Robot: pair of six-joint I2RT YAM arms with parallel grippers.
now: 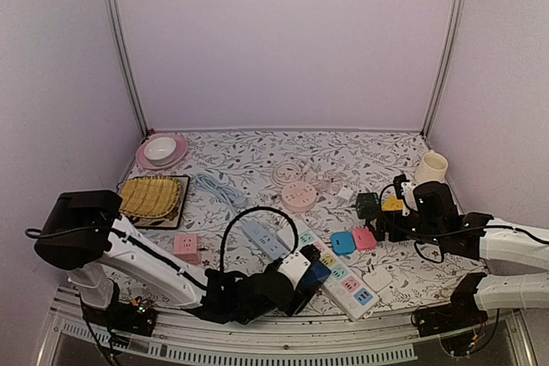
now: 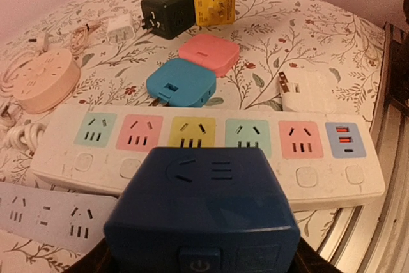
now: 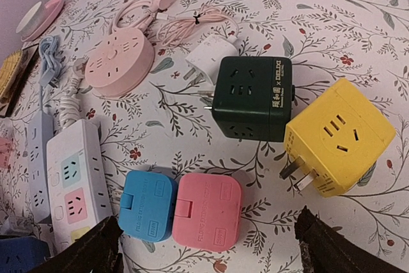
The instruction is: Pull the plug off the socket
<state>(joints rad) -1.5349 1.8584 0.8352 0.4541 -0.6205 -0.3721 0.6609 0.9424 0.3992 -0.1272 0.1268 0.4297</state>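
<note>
My left gripper point(image 1: 302, 279) is shut on a dark blue cube plug point(image 1: 315, 273) and holds it at the near side of the white power strip point(image 1: 336, 272) with coloured sockets. In the left wrist view the cube point(image 2: 203, 206) fills the foreground in front of the strip point(image 2: 211, 167). All the strip's sockets show empty. My right gripper point(image 3: 208, 254) is open above a blue flat adapter point(image 3: 147, 205) and a pink flat adapter point(image 3: 207, 210). In the top view it point(image 1: 390, 216) sits by the yellow cube point(image 1: 393, 204).
A dark green cube point(image 3: 251, 97), a yellow cube point(image 3: 339, 135) and a white plug point(image 3: 211, 55) lie near the right gripper. A pink round socket point(image 1: 298, 195), a pale blue strip point(image 1: 264, 240), a small pink socket point(image 1: 186, 246), a bamboo tray point(image 1: 153, 197), a pink plate point(image 1: 160, 152) and a cup point(image 1: 431, 167) lie around.
</note>
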